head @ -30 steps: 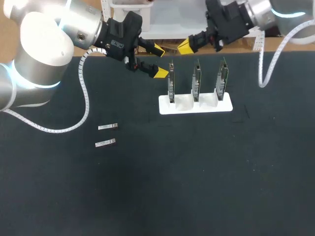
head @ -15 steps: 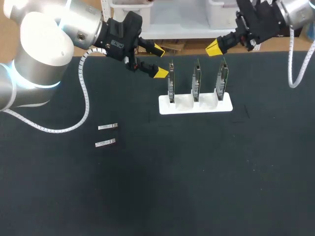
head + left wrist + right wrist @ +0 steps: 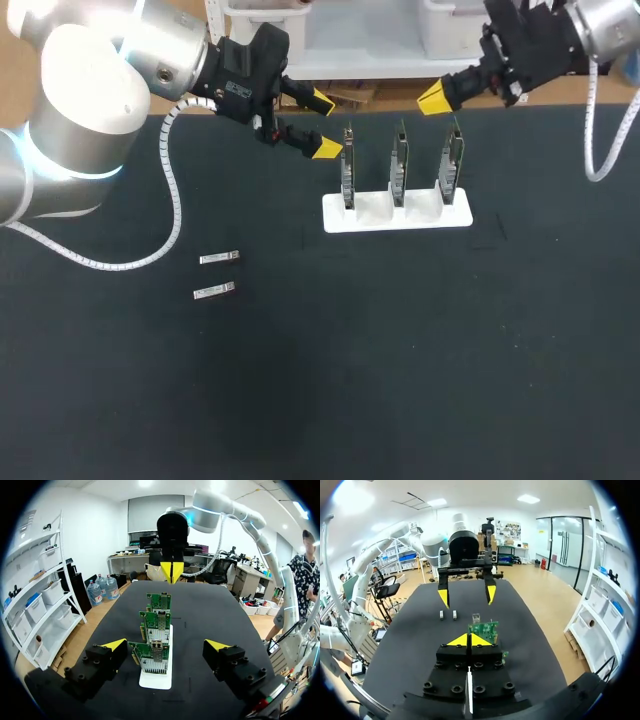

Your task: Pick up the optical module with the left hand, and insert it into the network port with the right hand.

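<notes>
left arm (image 3: 95, 110) silver-white, blue-lit ring | white ribbed cable (image 3: 170, 190) | left claw (image 3: 323, 125) black, yellow tips

— Underneath it all?
— Black counter (image 3: 400, 380), matte, wide, plain.
— And toward the far edge?
— White slotted stand (image 3: 375, 212), lying flat on the counter, a little right of middle, long side across.

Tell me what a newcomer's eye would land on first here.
Three green circuit boards stand upright in a white stand on the black table's far half. The open left pincer hovers at the row's left end, the shut right pincer just behind its right half. Two small silver modules lie apart from both, nearer the left front.
</notes>
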Action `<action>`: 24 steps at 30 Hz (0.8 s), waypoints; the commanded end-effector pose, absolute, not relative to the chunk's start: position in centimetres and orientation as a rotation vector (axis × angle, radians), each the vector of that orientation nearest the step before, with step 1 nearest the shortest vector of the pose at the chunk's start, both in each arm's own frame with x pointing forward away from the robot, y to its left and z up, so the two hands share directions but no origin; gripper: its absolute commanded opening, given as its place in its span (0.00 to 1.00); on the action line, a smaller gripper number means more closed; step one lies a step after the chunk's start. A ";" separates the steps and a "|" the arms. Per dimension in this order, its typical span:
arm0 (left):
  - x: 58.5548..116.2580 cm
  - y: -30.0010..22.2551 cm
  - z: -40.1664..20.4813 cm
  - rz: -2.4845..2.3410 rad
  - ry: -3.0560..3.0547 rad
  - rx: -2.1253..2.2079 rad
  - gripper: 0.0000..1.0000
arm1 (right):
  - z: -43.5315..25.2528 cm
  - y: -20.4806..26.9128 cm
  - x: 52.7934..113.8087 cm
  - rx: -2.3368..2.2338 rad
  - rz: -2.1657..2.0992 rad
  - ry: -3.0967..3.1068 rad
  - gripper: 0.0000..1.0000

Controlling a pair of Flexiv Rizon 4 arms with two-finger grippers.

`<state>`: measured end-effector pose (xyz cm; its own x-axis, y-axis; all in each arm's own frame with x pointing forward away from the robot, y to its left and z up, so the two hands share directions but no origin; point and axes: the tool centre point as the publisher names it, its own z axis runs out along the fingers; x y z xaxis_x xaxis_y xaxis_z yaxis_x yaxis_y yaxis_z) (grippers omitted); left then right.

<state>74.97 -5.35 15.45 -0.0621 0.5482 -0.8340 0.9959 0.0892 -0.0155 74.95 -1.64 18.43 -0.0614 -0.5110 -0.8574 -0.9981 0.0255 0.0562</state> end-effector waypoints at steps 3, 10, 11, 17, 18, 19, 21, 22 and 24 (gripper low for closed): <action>75.1 -5.5 15.5 -0.842 1.700 1.541 1.00 | 17.4 1.6 75.4 -1.574 0.935 1.634 0.00; 75.1 -5.5 15.5 -0.842 1.700 1.541 1.00 | 16.7 4.0 75.8 -1.564 0.929 1.630 0.00; 75.1 -5.5 15.5 -0.842 1.700 1.541 1.00 | 16.6 4.3 75.9 -1.564 0.928 1.629 0.00; 75.1 -5.5 15.5 -0.842 1.700 1.541 1.00 | 16.0 5.7 75.8 -1.586 0.930 1.627 0.00; 75.1 -5.5 15.5 -0.842 1.700 1.541 1.00 | 15.9 5.9 75.8 -1.587 0.930 1.627 0.00; 75.1 -5.5 15.5 -0.842 1.700 1.541 1.00 | 15.8 6.1 75.8 -1.588 0.931 1.627 0.00; 75.1 -5.5 15.5 -0.842 1.700 1.541 1.00 | 15.6 6.5 75.9 -1.589 0.932 1.628 0.00; 75.1 -5.5 15.5 -0.842 1.700 1.541 1.00 | 15.5 6.7 76.0 -1.591 0.931 1.628 0.00; 75.1 -5.5 15.5 -0.842 1.700 1.541 1.00 | 15.2 7.0 76.2 -1.593 0.931 1.634 0.00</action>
